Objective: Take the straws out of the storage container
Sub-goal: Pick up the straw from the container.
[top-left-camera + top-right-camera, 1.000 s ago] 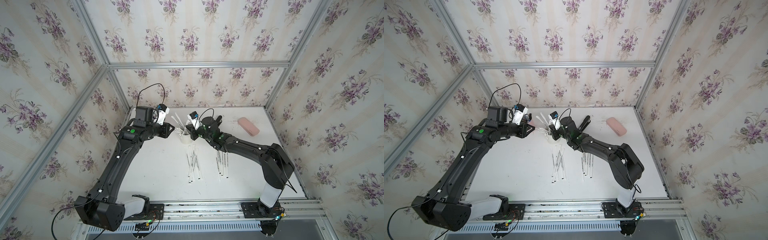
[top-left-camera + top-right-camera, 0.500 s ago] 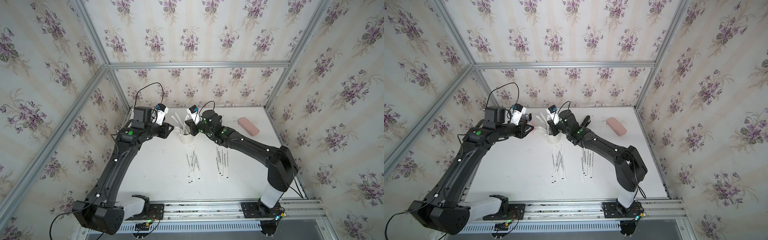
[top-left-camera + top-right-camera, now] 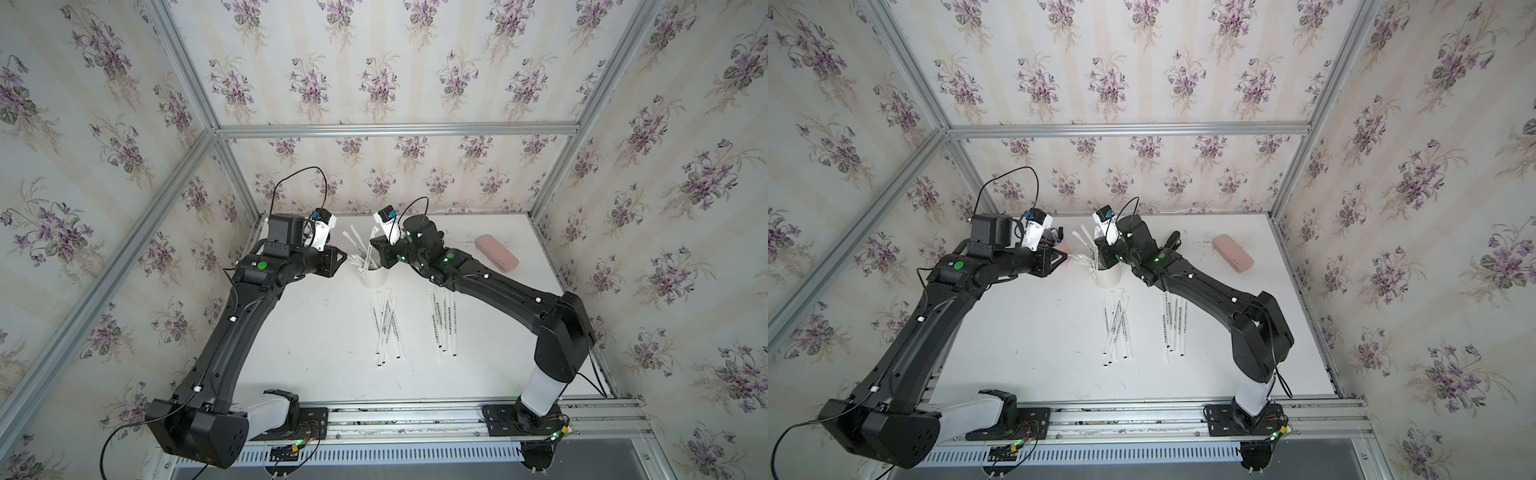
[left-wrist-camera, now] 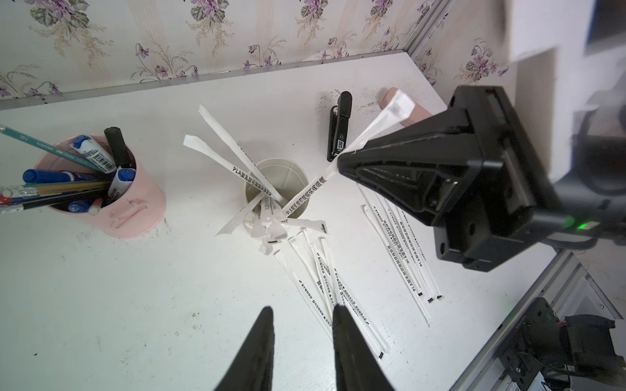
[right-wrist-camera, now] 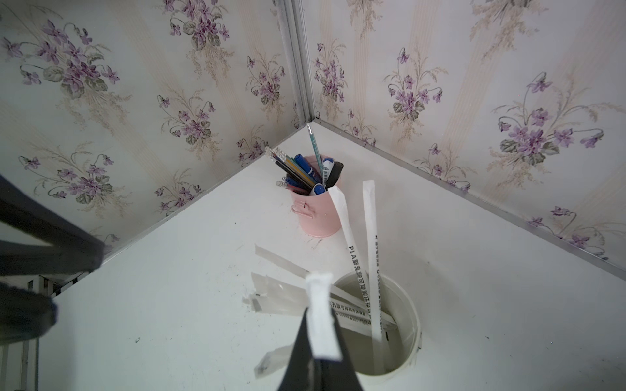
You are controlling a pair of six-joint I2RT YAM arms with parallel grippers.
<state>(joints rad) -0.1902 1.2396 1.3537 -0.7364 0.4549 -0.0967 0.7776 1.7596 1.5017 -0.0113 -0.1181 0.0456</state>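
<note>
Straws [image 4: 244, 174] in white wrappers: a few stand fanned out in storage container [image 4: 291, 169], a white cup mid-table toward the back wall, w/ crumpled wrapper ends spilling over its rim. Right gripper [image 4: 339, 163] is above the cup, pinched tight on one straw [image 4: 306, 193] whose lower end is at the cup's mouth. Left gripper [image 4: 304, 308] hovers beside the cup, fingers apart, nothing btwn them. One bunch [image 3: 386, 324] and a second bunch [image 3: 442, 320] lie flat on table [image 3: 316, 353] in front. Pink pen cup [image 4: 135, 206] stands nearby, not touching.
</note>
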